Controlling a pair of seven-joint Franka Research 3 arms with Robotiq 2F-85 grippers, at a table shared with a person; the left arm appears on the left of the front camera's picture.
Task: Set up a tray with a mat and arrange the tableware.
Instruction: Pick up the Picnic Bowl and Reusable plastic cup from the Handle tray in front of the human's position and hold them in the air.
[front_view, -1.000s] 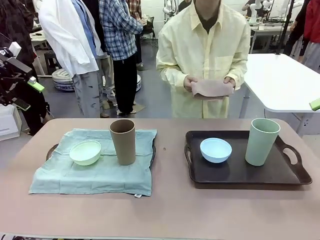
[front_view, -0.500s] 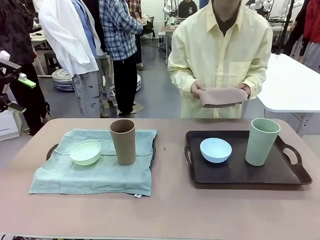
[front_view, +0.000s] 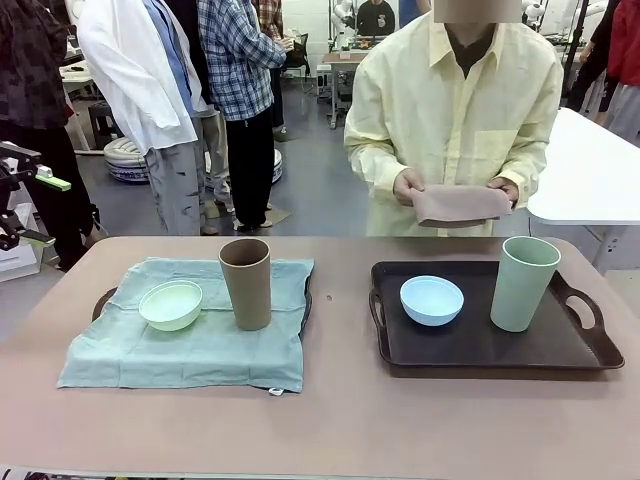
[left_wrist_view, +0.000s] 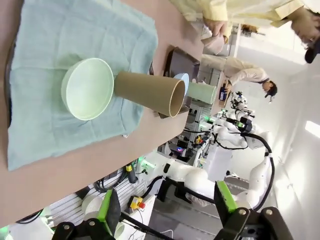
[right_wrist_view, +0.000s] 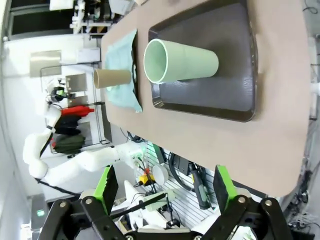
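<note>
Fingers (right_wrist_view: 106, 189) of my right gripper (right_wrist_view: 165, 190) and left gripper (left_wrist_view: 165, 205) all spread, empty. Upright green cup (front_view: 523, 283) on bare tray (front_view: 480, 345), lower right of front frame, nearest my right gripper, likely mine to lift. Person holds folded mat (front_view: 460, 203) above.

Left pincer (left_wrist_view: 165, 202) and right pincer (right_wrist_view: 165, 189) gape wide.

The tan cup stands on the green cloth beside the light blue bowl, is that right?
Not quite. The front view shows the tan cup standing on the green cloth beside the pale mint bowl. The light blue bowl sits on the dark tray.
</note>
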